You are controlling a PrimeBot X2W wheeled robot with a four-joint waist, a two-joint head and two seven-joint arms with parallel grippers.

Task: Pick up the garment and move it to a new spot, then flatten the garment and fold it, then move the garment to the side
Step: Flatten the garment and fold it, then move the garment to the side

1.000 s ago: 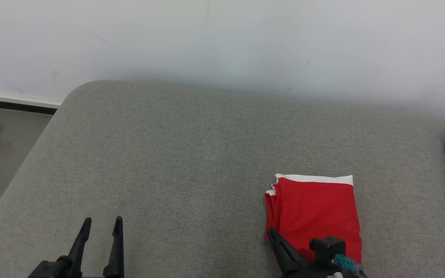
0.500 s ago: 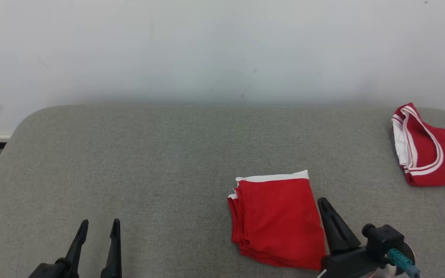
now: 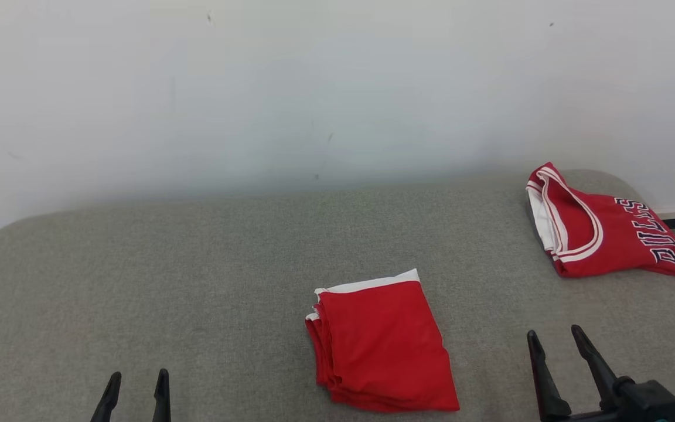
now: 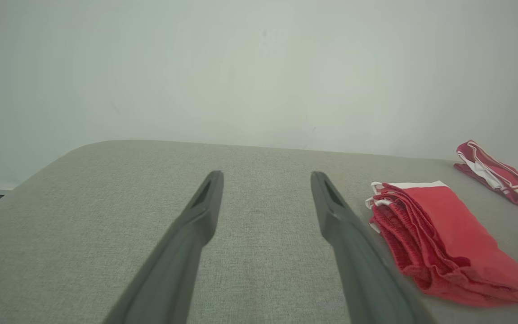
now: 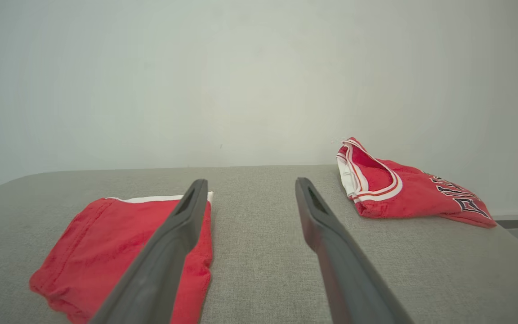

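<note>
Nearest, at the lower left: left gripper, fingers spread wide, pinching nothing, pointing over bare grey cushion. At the lower right: right gripper, also spread wide and empty, aimed at the open strip of cushion between the two red pieces. Seemingly raised on each side so as to leave the cloth undisturbed. Fingertips not touching the cushion, but hovering well above.

Between the two grippers, apart from both and nearer to the right one: folded garment, a compact red rectangle in several layers, white band along its far edge, stacked edges facing the left gripper. Lies flat, held by nothing. Looks fully folded; probably only the move to the side left, or just done.

Farther, near the far right corner of the cushion: red jersey with white trim and dark lettering, loosely bunched, well apart from the folded piece. Behind everything: plain pale wall.
</note>
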